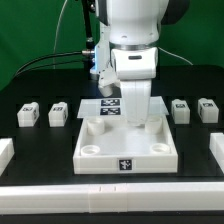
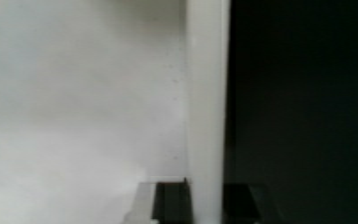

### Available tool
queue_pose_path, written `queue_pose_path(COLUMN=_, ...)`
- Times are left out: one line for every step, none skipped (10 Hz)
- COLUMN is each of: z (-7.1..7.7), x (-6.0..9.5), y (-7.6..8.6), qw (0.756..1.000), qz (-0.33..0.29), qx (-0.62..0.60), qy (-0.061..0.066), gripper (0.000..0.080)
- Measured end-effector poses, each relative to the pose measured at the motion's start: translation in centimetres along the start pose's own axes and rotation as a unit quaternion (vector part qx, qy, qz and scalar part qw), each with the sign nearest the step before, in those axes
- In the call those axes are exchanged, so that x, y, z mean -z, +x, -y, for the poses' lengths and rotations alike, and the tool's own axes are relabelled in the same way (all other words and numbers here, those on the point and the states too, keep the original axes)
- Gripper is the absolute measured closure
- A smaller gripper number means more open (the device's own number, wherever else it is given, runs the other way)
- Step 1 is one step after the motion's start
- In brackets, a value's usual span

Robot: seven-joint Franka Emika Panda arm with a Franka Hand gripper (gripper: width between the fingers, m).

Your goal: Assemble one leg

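Observation:
Four small white legs with tags stand on the black table: two at the exterior view's left (image 1: 28, 114) (image 1: 58, 113) and two at its right (image 1: 181, 109) (image 1: 207, 108). None shows in the wrist view. My gripper (image 1: 135, 119) is lowered onto the far part of the large white square panel (image 1: 125, 150). In the wrist view my gripper (image 2: 208, 203) straddles the panel's edge wall (image 2: 208, 100). One dark finger (image 2: 172, 203) is over the panel's white face and the other is on the black table side. The wall fills the narrow gap between them.
The marker board (image 1: 104, 107) lies behind the panel, partly hidden by the arm. White rails stand at the table's left (image 1: 6, 152), right (image 1: 216, 150) and front (image 1: 110, 200). Cables hang behind the arm against the green backdrop.

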State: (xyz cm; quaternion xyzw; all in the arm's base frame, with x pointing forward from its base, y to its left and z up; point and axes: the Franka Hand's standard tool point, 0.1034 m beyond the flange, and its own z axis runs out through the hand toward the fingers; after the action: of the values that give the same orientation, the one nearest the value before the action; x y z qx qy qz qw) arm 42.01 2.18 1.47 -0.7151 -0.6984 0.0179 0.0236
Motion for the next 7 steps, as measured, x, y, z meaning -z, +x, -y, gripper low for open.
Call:
queue_pose_path(z=-0.6, x=0.0, y=0.6, qw=1.000, qz=-0.002, qx=0.000, qy=-0.003, gripper=0.0735)
queue_pose_path(z=-1.1, x=-0.2, y=1.1, qw=1.000, qz=-0.003, qx=0.002, qy=-0.004, gripper=0.0735)
queue_pose_path(z=-1.8, x=-0.3, y=1.8, qw=1.000, qz=-0.005, qx=0.006, qy=-0.007, gripper=0.0735)
queue_pose_path(z=-2.2, x=-0.3, y=2.5, qw=1.000, qz=-0.007, qx=0.011, qy=-0.010, gripper=0.0735)
queue_pose_path(z=-2.6, x=-0.3, y=3.0, qw=1.000, qz=-0.009, qx=0.008, qy=-0.012, gripper=0.0735)
queue_pose_path(z=-3.1, x=-0.2, y=3.6, qw=1.000, qz=-0.011, qx=0.007, qy=-0.015, gripper=0.0735)
queue_pose_path(z=-3.5, x=-0.2, y=3.9, qw=1.000, qz=-0.013, qx=0.009, qy=-0.018, gripper=0.0735)
